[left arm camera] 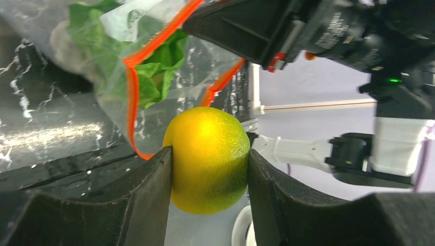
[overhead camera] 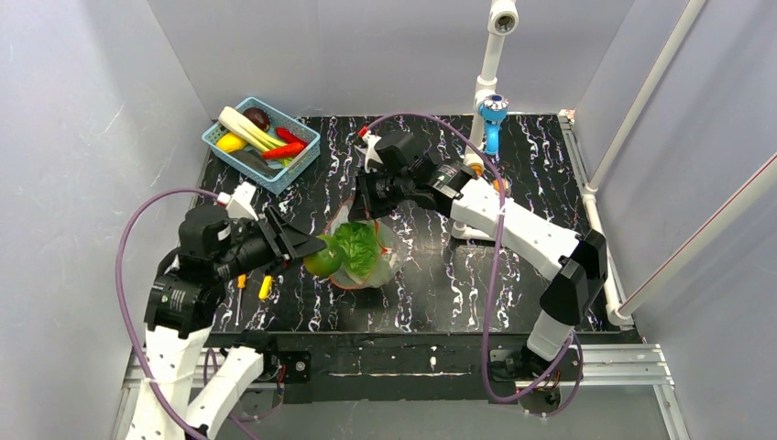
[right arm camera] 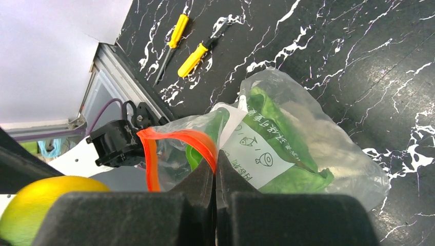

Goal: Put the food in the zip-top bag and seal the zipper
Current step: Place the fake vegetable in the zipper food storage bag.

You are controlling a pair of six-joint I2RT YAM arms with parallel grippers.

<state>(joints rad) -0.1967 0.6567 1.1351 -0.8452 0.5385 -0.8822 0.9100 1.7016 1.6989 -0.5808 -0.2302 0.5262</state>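
Left gripper [left arm camera: 210, 156] is right up close, jaws roughly half spread and clamped on either side of the yellow-green fruit [left arm camera: 208, 128]. It holds the fruit in the air just beside the mouth of the zip-top bag [right arm camera: 318, 138]. The right gripper [right arm camera: 215, 171] has its fingers pressed tight together, pinching the bag's top edge right at the zipper [right arm camera: 177, 136], which gapes open in a red loop. The lettuce [overhead camera: 359, 249] is already inside, and the bag sits mid-table [overhead camera: 458, 284].
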